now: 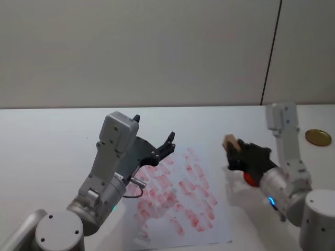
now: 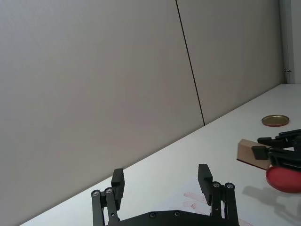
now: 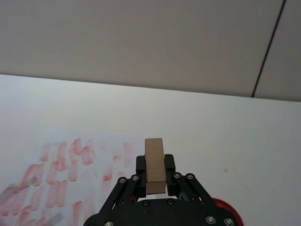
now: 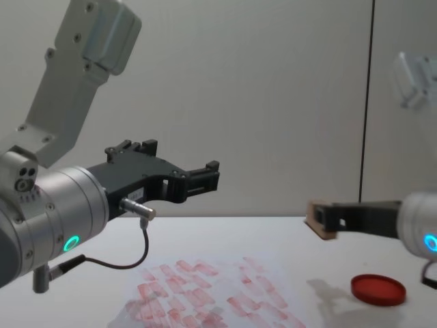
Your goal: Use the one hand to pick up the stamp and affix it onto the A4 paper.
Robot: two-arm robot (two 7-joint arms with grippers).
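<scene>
The stamp is a small light-tan wooden block, plain and rectangular, with its long side pointing out of the grip and a square end face showing. The right gripper has it: black fingers pressed in on both long sides, pinching the rear half while the front half juts out past the tips.

From the chest camera the stamp is up in the air, clear of the white table, and a soft shadow lies on the surface underneath. It hangs over the right half of the table, just off the right edge of the A4 paper. The round red ink pad sits on the table below and slightly behind the gripper.

The paper lies flat in the middle, close to the near edge, and it is busy with pale red rectangular prints in rough rows. A round gold lid rests out by the right edge.

On the other side, the left gripper hovers above the paper's left part — fingers spread wide, nothing between them.
</scene>
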